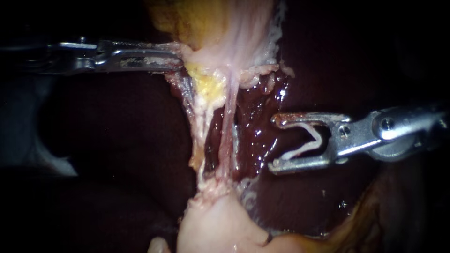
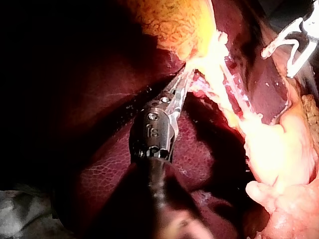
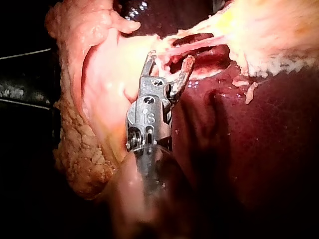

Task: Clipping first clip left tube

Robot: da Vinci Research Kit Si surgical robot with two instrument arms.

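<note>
The liver point(image 1: 253, 117) spreads dark and wet behind everything, and the gallbladder point(image 1: 220, 28) hangs pale and yellow just past the tip of the left instrument point(image 1: 173, 58). That instrument's jaws are clamped flat on the gallbladder's lower edge, holding it taut. From that grip two pale strands run down side by side, stretched and well exposed. The left tube point(image 1: 199, 131) is the one nearer the left instrument, and the right tube point(image 1: 228, 131) lies just beside it, on the side facing the right instrument point(image 1: 274, 143). Over there the jaws stand wide, carrying an open white clip point(image 1: 318, 140) seated between them with its mouth pointing at the strands. And the key point: no clip sits on either tube, and the loaded jaws are near the tubes but apart from them, with bare liver showing in the gap. So the setup looks finished, with tissue under tension, the target in plain sight and the clip loaded. The work itself is not yet begun. By the look of it, what's left is to bring the open clip ahead and around the left tube alone, get that tube fully between the jaws, then squeeze. The neighbouring right tube lies closer to the clip, so it looks like the obstacle to clear.
</note>
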